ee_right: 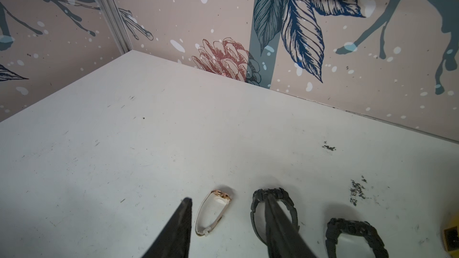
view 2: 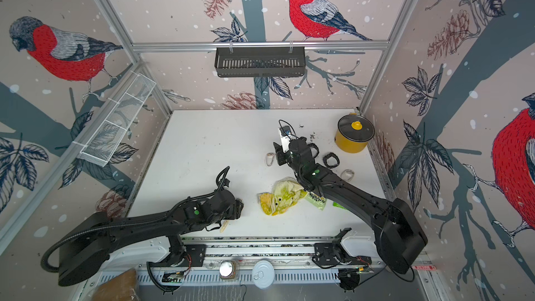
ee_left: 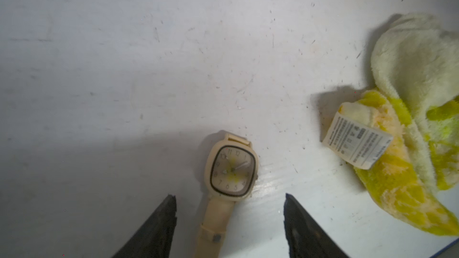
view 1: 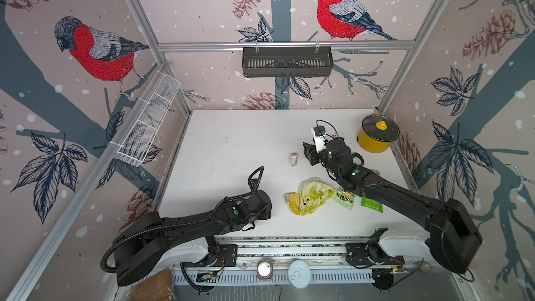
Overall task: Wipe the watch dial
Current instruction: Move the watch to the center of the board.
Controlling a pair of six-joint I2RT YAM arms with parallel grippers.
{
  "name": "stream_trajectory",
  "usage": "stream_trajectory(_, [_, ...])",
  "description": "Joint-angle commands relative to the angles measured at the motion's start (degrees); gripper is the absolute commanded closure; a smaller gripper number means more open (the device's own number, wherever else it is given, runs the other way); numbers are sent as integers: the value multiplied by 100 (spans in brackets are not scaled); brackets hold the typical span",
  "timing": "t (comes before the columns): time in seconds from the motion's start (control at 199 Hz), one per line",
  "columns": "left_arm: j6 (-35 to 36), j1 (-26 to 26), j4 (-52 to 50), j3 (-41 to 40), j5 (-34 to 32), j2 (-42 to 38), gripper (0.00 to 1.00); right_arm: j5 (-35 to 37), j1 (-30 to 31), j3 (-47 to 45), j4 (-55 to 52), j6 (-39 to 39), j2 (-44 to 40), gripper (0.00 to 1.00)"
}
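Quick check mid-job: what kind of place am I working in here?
Likely a lab robot test cell, not a home: aluminium frame holding bird-print wall panels around a scuffed white table.

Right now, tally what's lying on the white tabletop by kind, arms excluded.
Watches: 5 (beige watch, white-strapped watch, black watch, second black watch, second pale watch, small in view)
Cloth: 1
Green packets: 2
Yellow pot: 1
Total: 9
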Motion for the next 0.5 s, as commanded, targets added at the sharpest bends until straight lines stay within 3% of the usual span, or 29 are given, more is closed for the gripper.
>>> stream_trajectory(0.0, [-8,5,-98,42,359,249,32,123,15,-142,52,-44,-317,52])
stream_trajectory(0.15, [-162,7,-267,-4,122,413,31,44,15,-265,88,-1,-477,52])
stream_trajectory(0.361, [-160,2,-380,93,126,528,45,7,24,-217,55,78,-512,52])
stream_trajectory(0.496, [-107,2,-392,116,-37,556,45,-56,24,-302,133,201,-586,52])
